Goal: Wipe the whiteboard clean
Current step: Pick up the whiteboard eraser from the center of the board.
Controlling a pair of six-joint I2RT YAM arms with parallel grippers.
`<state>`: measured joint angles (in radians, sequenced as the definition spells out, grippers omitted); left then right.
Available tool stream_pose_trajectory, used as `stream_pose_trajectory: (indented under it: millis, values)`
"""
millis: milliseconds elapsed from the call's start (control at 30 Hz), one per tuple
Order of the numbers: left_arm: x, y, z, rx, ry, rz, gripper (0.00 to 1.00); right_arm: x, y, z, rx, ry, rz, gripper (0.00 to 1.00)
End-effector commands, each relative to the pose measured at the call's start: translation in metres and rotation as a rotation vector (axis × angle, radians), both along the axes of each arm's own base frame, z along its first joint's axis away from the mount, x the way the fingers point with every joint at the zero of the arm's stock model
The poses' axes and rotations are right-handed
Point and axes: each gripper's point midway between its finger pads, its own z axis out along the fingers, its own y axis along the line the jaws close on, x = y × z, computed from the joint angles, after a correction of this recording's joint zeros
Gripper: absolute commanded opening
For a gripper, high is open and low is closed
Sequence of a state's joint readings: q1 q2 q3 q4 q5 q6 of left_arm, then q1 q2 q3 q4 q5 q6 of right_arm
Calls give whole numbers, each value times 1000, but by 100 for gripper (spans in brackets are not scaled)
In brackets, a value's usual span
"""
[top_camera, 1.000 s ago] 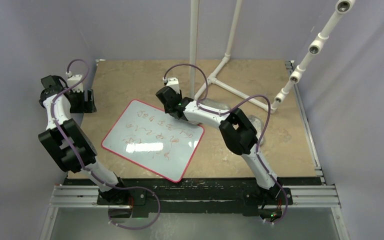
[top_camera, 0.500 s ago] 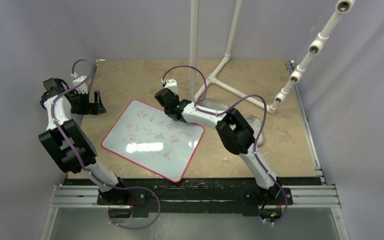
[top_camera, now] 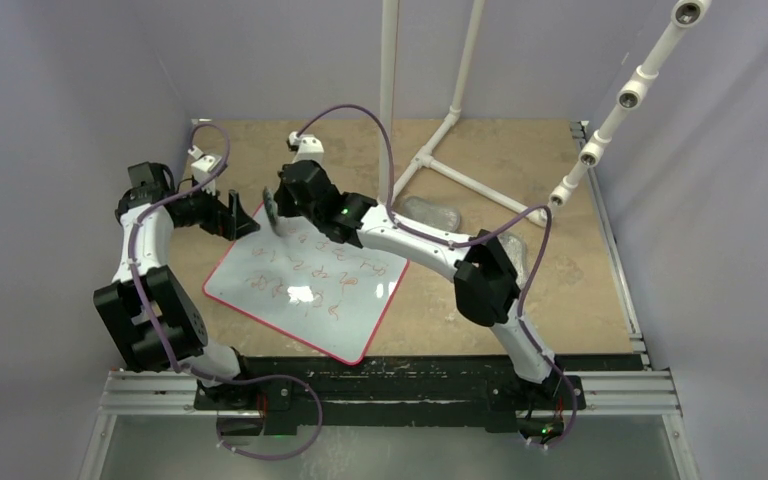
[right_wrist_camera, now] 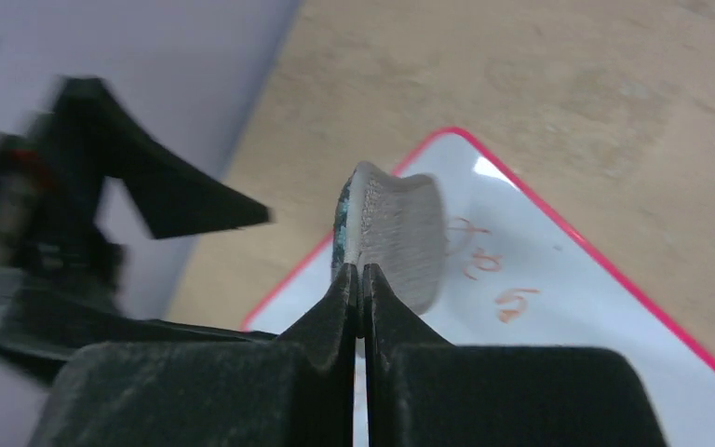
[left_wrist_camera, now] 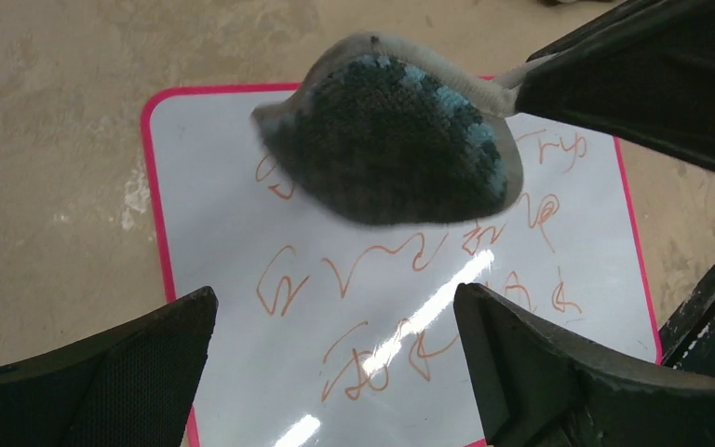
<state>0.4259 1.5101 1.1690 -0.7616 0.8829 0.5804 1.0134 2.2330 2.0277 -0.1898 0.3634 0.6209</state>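
Note:
The whiteboard (top_camera: 305, 285) lies flat on the table, white with a red rim and red scribbles across it (left_wrist_camera: 214, 214) (right_wrist_camera: 596, 307). My right gripper (top_camera: 278, 205) (right_wrist_camera: 361, 270) is shut on the edge of a grey oval pad (top_camera: 271, 208) (right_wrist_camera: 396, 233). It holds the pad on edge above the board's far left corner. The pad's dark blue-green face (left_wrist_camera: 391, 130) is turned toward my left gripper (top_camera: 243, 218) (left_wrist_camera: 335, 303). That gripper stands open just left of the pad, over the board's left edge, with nothing between its fingers.
A second grey oval pad (top_camera: 430, 212) lies on the table to the right of the board. Another pad (top_camera: 516, 248) is partly hidden by my right arm. A white pipe frame (top_camera: 440, 150) stands at the back. A pipe with fittings (top_camera: 620, 100) slants at the right wall.
My right gripper has shut on the pad and swung left to the board's far left corner. My left gripper has opened wide and moved right to the board's edge.

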Motion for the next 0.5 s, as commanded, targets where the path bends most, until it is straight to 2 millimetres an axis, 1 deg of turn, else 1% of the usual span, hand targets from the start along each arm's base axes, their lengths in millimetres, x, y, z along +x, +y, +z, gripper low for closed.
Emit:
stream_pose_trajectory:
  millis: [0,100,267,367,467]
  values:
    - [4,-20,25,-86,-158,-100,99,-10,19,101,325,-11,81,0]
    - [-7,-34,29,-151,-171,-159,99,-20,28,119,407,21,133,0]
    - [-25,-45,28,-164,-192,-247,99,-35,38,136,508,69,194,0]
    - [-35,-50,27,-157,-211,-295,99,-41,38,137,518,84,193,0]
    - [-39,-51,30,-137,-249,-315,99,-43,37,138,542,101,166,0]
